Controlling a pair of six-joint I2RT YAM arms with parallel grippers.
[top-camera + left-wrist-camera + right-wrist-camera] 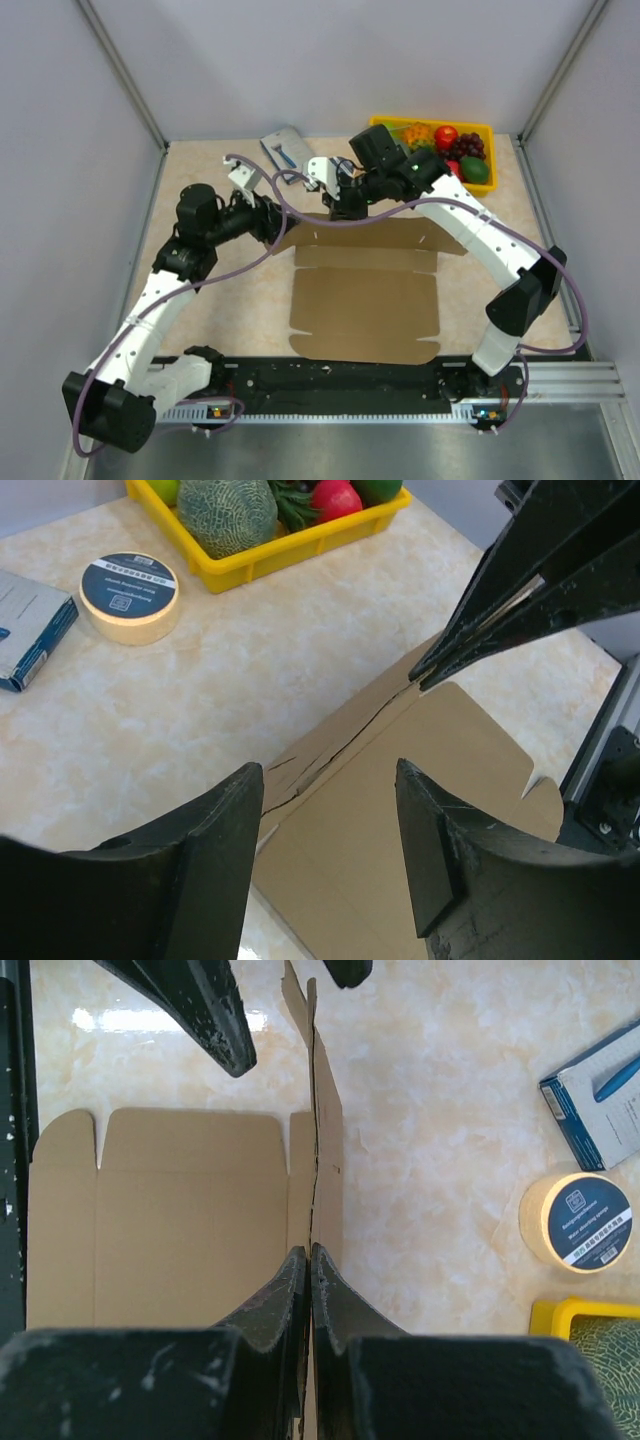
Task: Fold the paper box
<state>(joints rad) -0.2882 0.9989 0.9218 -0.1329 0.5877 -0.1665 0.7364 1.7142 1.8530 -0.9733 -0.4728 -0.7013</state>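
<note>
The paper box (365,300) is a plain brown die-cut sheet lying mostly flat in the middle of the table. Its far flap is raised along a crease and shows edge-on in the right wrist view (190,1220). My right gripper (311,1250) is shut on the top edge of that raised flap, as the top view (345,212) and the left wrist view (420,680) also show. My left gripper (330,770) is open and empty, hovering over the sheet's far left corner (400,820), jaws either side of the crease line. In the top view it (283,228) is just left of the flap.
A yellow fruit tray (380,122) stands at the back right, seen also in the left wrist view (300,545). A roll of tape (130,595) and a blue-grey packet (25,625) lie behind the box, both also in the right wrist view (575,1218) (595,1100). Grey walls enclose three sides.
</note>
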